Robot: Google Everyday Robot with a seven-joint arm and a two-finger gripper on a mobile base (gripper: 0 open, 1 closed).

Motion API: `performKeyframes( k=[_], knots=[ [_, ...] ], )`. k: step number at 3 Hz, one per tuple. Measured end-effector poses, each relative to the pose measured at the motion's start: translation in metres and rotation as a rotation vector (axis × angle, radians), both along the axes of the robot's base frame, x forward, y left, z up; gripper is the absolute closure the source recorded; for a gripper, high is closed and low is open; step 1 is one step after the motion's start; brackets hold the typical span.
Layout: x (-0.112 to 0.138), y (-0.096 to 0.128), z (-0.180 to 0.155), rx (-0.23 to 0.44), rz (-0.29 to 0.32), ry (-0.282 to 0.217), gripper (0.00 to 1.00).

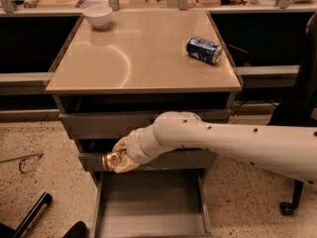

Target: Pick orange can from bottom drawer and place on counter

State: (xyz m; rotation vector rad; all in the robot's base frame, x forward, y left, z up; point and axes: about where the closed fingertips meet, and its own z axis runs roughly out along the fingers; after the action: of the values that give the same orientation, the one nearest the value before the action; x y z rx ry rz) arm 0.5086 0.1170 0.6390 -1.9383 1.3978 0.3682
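Note:
My gripper (119, 157) is shut on the orange can (112, 161), a shiny golden-orange can. It holds the can in front of the middle drawer's face, above the left rear of the open bottom drawer (148, 207). The bottom drawer is pulled out and its grey floor is bare. The beige counter (143, 58) lies above, well higher than the can. My white arm reaches in from the right.
A blue can (204, 49) lies on its side at the counter's right rear. A white bowl (97, 15) stands at the counter's left rear. A dark chair base (290, 207) is at the right, and black objects (34, 214) lie on the floor at the lower left.

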Motion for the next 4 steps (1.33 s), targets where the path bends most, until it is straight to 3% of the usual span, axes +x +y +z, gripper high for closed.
performKeyframes(
  k=[1,2,3,4],
  knots=[
    [-0.001,0.013,0.083,-0.045,-0.021,-0.105,1.0],
    [-0.007,0.015,0.125,-0.062,-0.028,-0.185,1.0],
    [-0.007,0.015,0.125,-0.062,-0.028,-0.185,1.0],
    [0.005,0.012,0.15,-0.041,-0.027,-0.233,1.0]
  ],
)
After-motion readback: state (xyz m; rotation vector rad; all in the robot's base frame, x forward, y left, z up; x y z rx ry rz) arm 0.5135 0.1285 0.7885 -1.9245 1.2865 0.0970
